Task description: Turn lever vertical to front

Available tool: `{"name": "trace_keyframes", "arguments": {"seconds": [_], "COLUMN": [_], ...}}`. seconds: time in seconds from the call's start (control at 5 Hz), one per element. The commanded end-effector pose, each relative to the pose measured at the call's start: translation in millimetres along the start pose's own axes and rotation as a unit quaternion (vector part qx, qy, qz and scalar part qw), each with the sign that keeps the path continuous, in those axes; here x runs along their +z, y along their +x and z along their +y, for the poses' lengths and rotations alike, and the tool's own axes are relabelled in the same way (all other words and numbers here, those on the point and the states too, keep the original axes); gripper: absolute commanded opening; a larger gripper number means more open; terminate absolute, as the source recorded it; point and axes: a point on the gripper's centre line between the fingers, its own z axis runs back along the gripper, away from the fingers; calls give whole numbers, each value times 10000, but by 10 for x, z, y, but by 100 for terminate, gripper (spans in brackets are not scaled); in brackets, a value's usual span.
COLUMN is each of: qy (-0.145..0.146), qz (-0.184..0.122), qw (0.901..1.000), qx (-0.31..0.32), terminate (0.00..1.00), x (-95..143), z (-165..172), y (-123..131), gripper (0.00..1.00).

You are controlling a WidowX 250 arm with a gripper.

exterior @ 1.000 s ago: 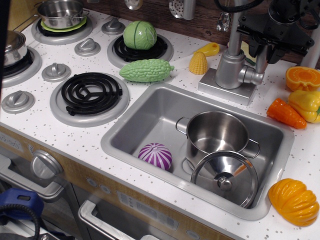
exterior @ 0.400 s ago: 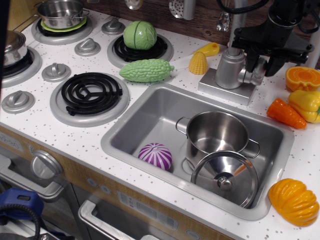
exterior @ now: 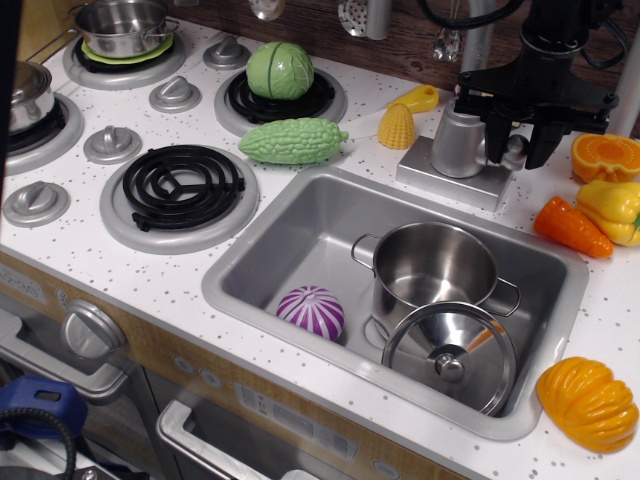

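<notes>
— Lever (exterior: 512,150)'s where?
— On the faucet body (exterior: 458,140), right side, behind the sink (exterior: 300,235).
— End effector (exterior: 517,140)?
— Black, its 2 fingers apart, straddling that lever from above.

1. My gripper (exterior: 518,135) sits at the upper right, its black fingers (exterior: 494,140) spread either side of the lever (exterior: 513,150).
2. The lever juts right from the faucet body (exterior: 455,140); I can't tell if the fingers touch it.
3. Lower centre, the sink (exterior: 275,250) holds a pot (exterior: 432,265), lid (exterior: 450,352) and purple onion (exterior: 311,310).
</notes>
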Motion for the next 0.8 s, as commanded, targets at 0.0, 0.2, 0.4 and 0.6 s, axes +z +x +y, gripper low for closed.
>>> {"name": "trace_keyframes", "arguments": {"seconds": [0.0,0.2,0.4,0.6], "qy": [-286,-322,-373,-272], "qz": [32,117,56,98], "qw": [9996,9994,9993,9995], "qx": [-40,-32,-16,-95], "terminate": [0,0,0,100], "x": [-37,-106,-197,-131], "z": [-99,-104,-108,-106], "y": [-25,-65,-98,-74], "gripper": [0,0,0,100]}}
